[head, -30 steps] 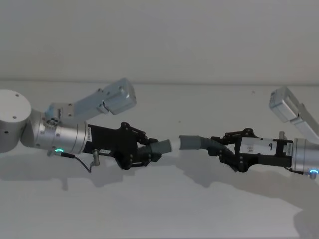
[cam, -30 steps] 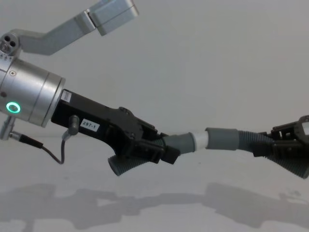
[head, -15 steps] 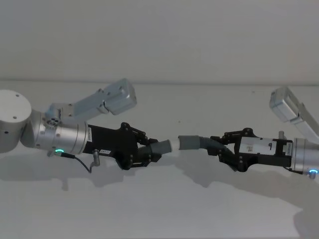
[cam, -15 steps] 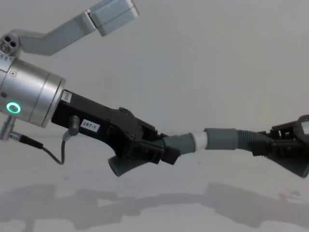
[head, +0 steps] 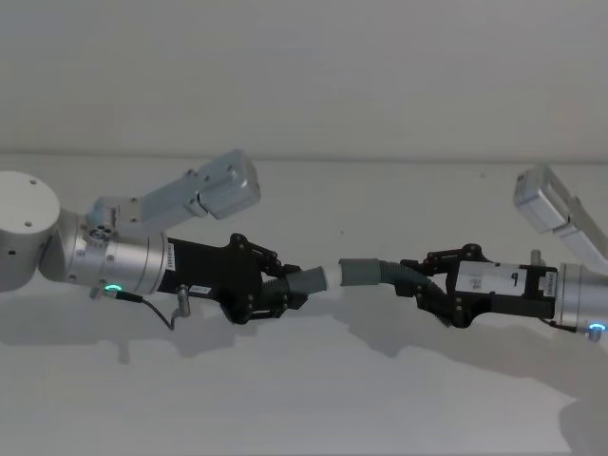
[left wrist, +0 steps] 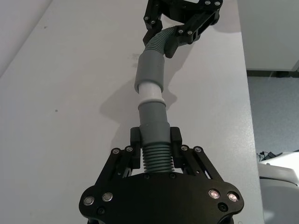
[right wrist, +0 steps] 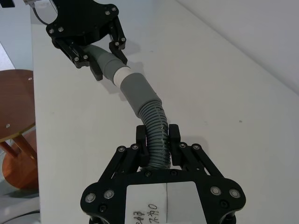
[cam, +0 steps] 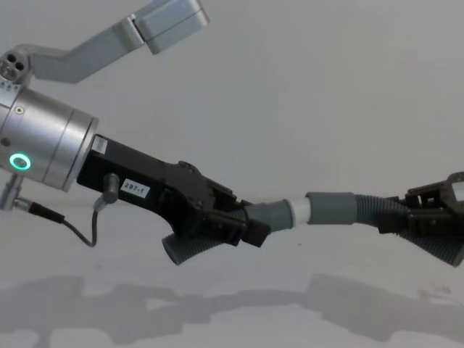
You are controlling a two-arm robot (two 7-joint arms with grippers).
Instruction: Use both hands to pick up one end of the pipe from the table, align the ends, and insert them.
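Observation:
Two dark grey pipe pieces hang above the table, end to end. My left gripper is shut on the ribbed part of the left piece. Its pale whitish tip sits in the mouth of the wider collar of the right piece. My right gripper is shut on that piece's ribbed hose. A band of the white tip still shows between the two grey parts.
The table runs white and bare under both arms, with their shadows on it. A round brown stool stands beyond the table's edge in the right wrist view. Floor shows past the table's edge in the left wrist view.
The right piece's collar has slid a little further over the white tip, so the visible white band is slightly shorter. Both arms otherwise hold their places.

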